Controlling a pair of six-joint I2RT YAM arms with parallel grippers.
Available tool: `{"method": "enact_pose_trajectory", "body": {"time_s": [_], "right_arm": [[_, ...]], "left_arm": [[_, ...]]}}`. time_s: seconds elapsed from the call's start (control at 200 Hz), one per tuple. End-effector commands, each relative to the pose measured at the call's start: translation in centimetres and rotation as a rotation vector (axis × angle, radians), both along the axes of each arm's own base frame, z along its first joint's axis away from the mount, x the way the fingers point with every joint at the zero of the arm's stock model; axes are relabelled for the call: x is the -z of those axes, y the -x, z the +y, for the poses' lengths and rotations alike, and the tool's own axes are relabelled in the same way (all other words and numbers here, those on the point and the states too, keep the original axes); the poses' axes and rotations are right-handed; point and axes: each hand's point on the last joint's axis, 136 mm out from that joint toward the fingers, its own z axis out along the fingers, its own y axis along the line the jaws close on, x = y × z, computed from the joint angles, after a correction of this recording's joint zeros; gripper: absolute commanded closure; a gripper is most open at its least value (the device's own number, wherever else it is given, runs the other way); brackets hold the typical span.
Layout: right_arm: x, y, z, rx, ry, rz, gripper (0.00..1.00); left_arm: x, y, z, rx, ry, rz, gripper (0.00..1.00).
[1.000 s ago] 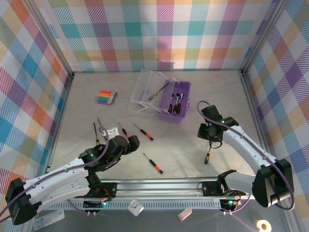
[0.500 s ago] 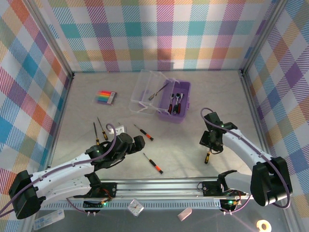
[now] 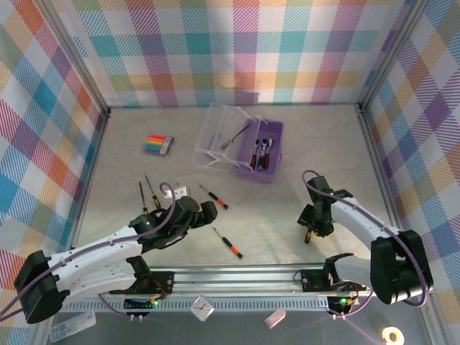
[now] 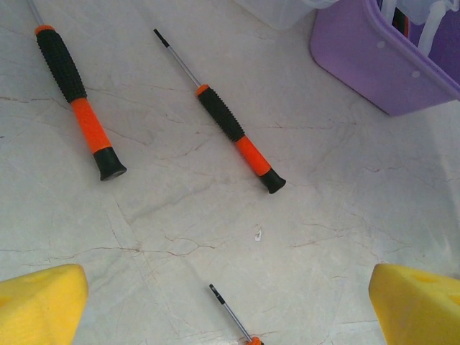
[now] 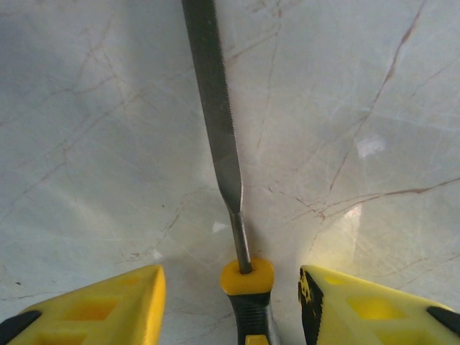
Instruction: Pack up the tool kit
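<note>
Left wrist view: the purple box [image 4: 374, 65] was cut by the upper right corner, its inside mostly out of frame. The upper-left screwdriver [image 4: 75, 100] lost its shaft past the top edge. The third screwdriver [image 4: 231, 313], bottom centre, showed only its tip and a sliver of orange.

Right wrist view: the file [image 5: 218, 122] ran off the top edge, and its handle ran off the bottom.

Top view: the boxed tools [image 3: 263, 152] were too small to sort.

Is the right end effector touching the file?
Apart. Right wrist view: bare table shows between the file handle and each finger of the right end effector.

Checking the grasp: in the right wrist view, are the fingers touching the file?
No, the right gripper straddles the file with bare table showing either side.
</note>
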Motion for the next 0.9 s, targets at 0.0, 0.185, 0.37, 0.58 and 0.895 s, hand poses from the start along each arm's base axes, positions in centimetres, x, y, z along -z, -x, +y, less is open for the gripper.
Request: {"method": "enact_pose_trajectory", "body": {"time_s": [0.0, 0.185, 0.37, 0.58, 0.895], "right_arm": [[0.1, 0.2, 0.0, 0.026, -0.009, 0.005, 0.48], [0.3, 0.3, 0.5, 0.024, -0.038, 0.006, 0.55], [0.3, -0.1, 0.6, 0.011, -0.040, 0.001, 0.63], [1.2, -0.1, 1.3, 0.011, -0.070, 0.026, 0.64], [0.9, -0.9, 1.8, -0.018, -0.097, -0.015, 0.78]], "left_arm": [[-1.0, -0.3, -1.0, 0.030, 0.014, -0.018, 0.00], [-1.4, -0.4, -1.3, 0.040, 0.013, -0.018, 0.00], [-1.3, -0.3, -1.3, 0.040, 0.008, -0.016, 0.00], [-1.4, -0.4, -1.1, 0.035, 0.003, -0.020, 0.00], [-1.5, -0.4, -0.9, 0.032, -0.011, -0.024, 0.00]]}}
